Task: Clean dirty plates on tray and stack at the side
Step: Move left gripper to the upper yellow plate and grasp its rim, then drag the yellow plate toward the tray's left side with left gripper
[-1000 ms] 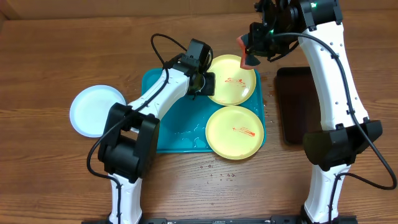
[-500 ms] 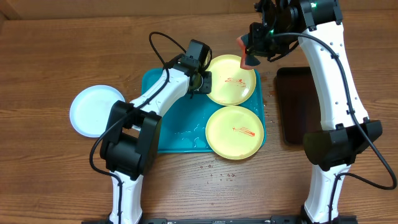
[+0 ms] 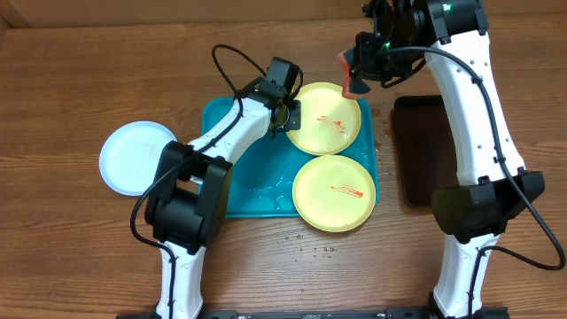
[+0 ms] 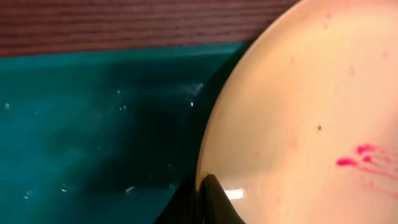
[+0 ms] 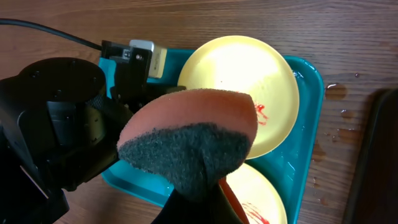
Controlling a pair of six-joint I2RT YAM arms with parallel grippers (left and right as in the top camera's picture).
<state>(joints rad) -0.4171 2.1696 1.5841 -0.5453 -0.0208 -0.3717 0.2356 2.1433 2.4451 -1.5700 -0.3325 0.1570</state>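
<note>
1. Since the earlier overhead frames, the upper yellow plate (image 3: 330, 122) has slid a little left and toward the robot with the left gripper (image 3: 288, 114). The lower yellow plate (image 3: 334, 191) has nudged slightly. The right arm is unchanged.
2. Overhead, holds: the left gripper pinches the upper yellow plate's left rim. The right gripper (image 3: 355, 78) is clamped on an orange sponge (image 3: 352, 74), raised over that plate's back-right rim.
3. Overhead, key relation: the red smear lies left of the sponge and nearer the robot. The plate is round, so it has no long axis; the smear runs roughly left-right. The right arm has the tool nearer, and the left holds the opposite edge.
4. Overhead, count: three plates. Two are yellow, each smeared, on the turquoise tray (image 3: 252, 173). One white plate (image 3: 133, 158) sits clean-looking on the table (image 3: 89, 71), left of the tray and well apart. There is also one sponge and one black tray (image 3: 423, 155) on the right.
5. Left wrist: one dark finger (image 4: 213, 198) lies over the rim of the upper yellow plate (image 4: 298, 106). The other finger is hidden, probably under the rim. Wet tray (image 4: 93, 124) beneath, red specks on the right.
6. Right wrist: the sponge (image 5: 193, 140) is gripped dark scrub side out and hangs above the upper yellow plate (image 5: 239, 74). The lower yellow plate (image 5: 258, 196) is partly visible below.
</note>
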